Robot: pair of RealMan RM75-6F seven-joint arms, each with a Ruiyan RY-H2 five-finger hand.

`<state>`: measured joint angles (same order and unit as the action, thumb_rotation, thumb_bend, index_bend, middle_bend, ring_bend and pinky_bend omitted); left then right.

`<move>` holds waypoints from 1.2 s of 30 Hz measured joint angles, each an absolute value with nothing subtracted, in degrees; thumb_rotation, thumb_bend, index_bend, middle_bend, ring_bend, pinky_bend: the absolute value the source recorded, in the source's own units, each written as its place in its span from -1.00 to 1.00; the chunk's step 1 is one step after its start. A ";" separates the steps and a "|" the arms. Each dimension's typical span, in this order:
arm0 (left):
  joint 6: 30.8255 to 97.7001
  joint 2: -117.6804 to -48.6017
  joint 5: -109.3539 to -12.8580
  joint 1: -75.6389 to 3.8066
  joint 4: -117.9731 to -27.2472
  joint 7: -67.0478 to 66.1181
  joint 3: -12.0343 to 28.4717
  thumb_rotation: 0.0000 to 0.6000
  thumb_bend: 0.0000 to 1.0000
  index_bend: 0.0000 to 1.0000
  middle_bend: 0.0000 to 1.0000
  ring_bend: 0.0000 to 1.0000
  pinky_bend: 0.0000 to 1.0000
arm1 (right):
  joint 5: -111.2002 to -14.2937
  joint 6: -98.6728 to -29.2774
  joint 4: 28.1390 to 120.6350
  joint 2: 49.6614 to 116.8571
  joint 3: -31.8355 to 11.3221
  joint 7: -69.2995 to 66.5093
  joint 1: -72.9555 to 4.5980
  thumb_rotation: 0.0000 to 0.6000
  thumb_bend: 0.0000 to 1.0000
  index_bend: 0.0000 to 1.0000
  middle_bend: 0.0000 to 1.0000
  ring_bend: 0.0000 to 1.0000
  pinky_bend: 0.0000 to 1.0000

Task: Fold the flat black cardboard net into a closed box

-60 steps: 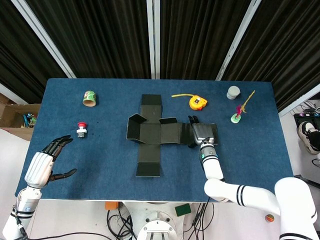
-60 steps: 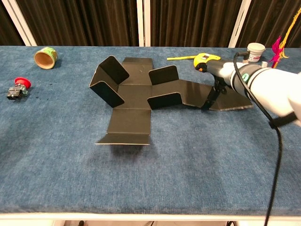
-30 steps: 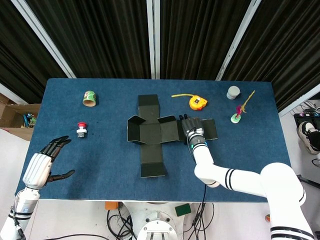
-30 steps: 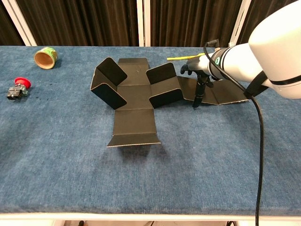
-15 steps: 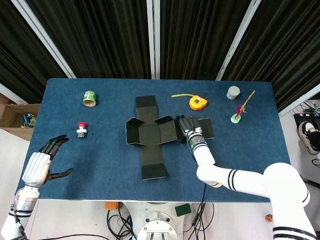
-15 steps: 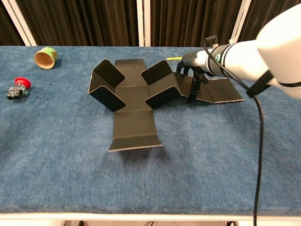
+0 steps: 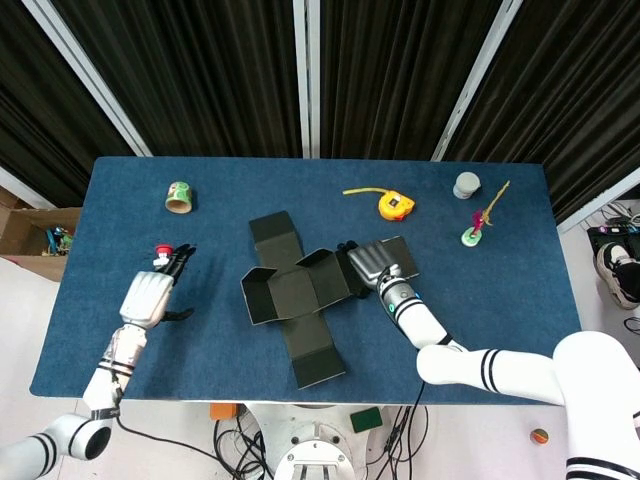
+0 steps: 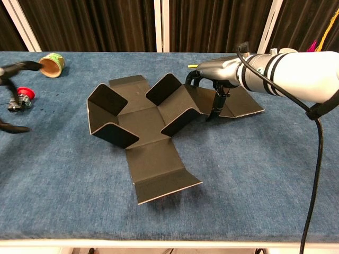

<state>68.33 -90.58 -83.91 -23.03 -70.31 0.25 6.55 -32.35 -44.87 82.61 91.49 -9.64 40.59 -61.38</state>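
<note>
Black cardboard net lying near the middle of the blue table, skewed against the table edges. Several side flaps raised at a slant around the central square; one long panel flat and pointing toward the front edge, its end flap tilted up slightly. Right-side panel under the right hand.

Right hand holding that right-side panel, palm down, fingers curved downward with the tips touching the cardboard. Panel gripped between fingers and thumb.

Left hand low over the table toward the left edge, fingers spread apart, holding nothing. Only fingertips visible at the frame edge in the chest view.

Red push button just beyond the left fingertips; contact cannot be determined. Green cup on its side toward the far left corner. Yellow tape measure beyond the net, near the far edge. Small white jar and a green-based ornament toward the far right corner.
</note>
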 measured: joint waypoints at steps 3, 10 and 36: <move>67.41 -93.41 -83.89 -24.66 -68.15 -0.28 6.94 1.00 -0.89 -0.98 -0.97 -0.08 0.75 | -33.03 -45.96 82.81 91.51 -8.91 40.79 -61.89 1.00 -0.37 0.02 -0.32 0.51 1.00; 68.13 -96.17 -84.58 -25.82 -68.15 4.53 7.12 1.00 -0.89 -0.99 -0.99 -0.08 0.75 | -33.97 -47.80 82.58 92.12 -7.69 41.84 -63.01 1.00 -0.37 0.03 -0.31 0.51 1.00; 57.77 -94.06 -84.63 -33.43 -75.69 31.99 6.73 1.00 -0.89 -0.99 -0.99 -0.09 0.76 | -47.15 -52.54 85.77 91.52 -1.81 58.64 -69.92 1.00 -0.36 0.12 -0.26 0.52 1.00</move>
<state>57.77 -94.06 -84.63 -33.43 -75.69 31.99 6.73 -47.15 -52.54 85.77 91.52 -1.81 58.64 -69.92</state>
